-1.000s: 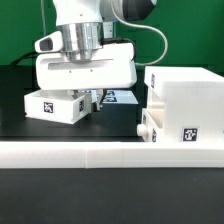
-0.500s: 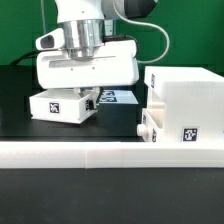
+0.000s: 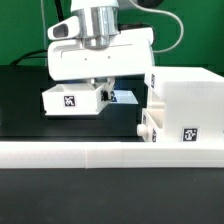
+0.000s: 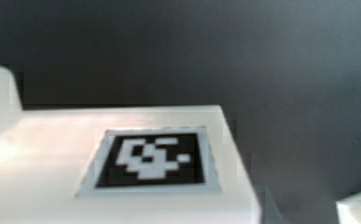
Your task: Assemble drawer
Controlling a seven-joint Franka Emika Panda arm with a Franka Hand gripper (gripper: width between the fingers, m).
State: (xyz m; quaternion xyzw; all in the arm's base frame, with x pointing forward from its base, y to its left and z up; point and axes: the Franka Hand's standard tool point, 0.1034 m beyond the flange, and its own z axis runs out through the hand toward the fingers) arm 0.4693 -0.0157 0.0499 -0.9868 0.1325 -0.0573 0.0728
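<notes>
Plainly, what matters is the line from the loose tray (image 3: 72,101) to the housing (image 3: 190,95). The housing stands toward the exterior view's right of the gripper (image 3: 101,90), near it but with a dark strip of table (image 3: 18,100) showing between the two. The tray's long axis runs across that view, so its near end points roughly at the housing's open side. From this angle I cannot tell whether the two are squarely in line. The gripper hangs over the tray's end nearest the housing. Its fingers are drawn in tight on that end wall, so it appears to be pinching the tray, not merely resting on it. The tray's base sits just above the table. The wrist view is filled by a flat white face of the tray (image 4: 52,150) and its square tag (image 4: 154,158), with dark table beyond; it is blurred and shows no fingertip clearly. Low on the housing's side a knobbed tray (image 3: 146,128) looks already seated, so I judge the slot above it to be the target. The coming move would be a further lift before any slide toward the exterior view's right, with the risk of the tray's edge catching the housing's rim. The marker board (image 3: 124,97) lies behind the gripper, and the low white wall (image 3: 110,155) runs along the front.
</notes>
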